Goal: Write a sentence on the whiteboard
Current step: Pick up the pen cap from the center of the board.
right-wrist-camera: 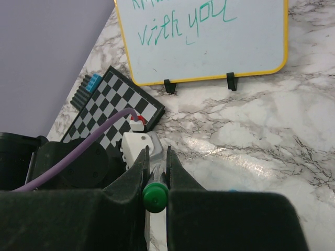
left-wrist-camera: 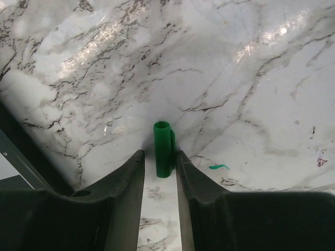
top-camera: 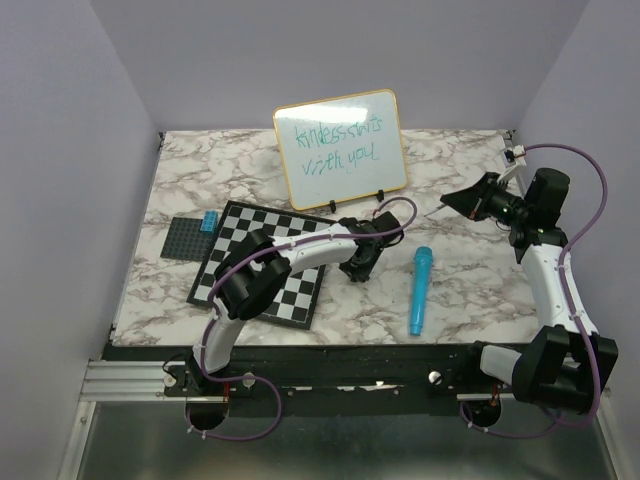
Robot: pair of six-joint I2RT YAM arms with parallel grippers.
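Note:
The whiteboard [top-camera: 342,148] stands upright at the back centre, and its lower part [right-wrist-camera: 209,47] shows in the right wrist view. The sentence [top-camera: 330,145] is in green, two lines reading "kindess starts with you". My right gripper [right-wrist-camera: 157,151] is shut on a green marker [right-wrist-camera: 155,197]; in the top view it [top-camera: 465,200] hovers right of the board, marker tip [top-camera: 441,212] pointing left. My left gripper [left-wrist-camera: 159,154] is low over the marble, jaws open with narrow gaps around a green marker cap [left-wrist-camera: 163,149] between the fingertips. In the top view that gripper [top-camera: 358,266] hides the cap.
A checkered board [top-camera: 262,262] lies under the left arm. A grey studded plate [top-camera: 180,238] with a blue brick [top-camera: 210,222] sits at the far left. A teal cylinder [top-camera: 419,290] lies right of the left gripper. A small green smear [left-wrist-camera: 219,167] marks the marble.

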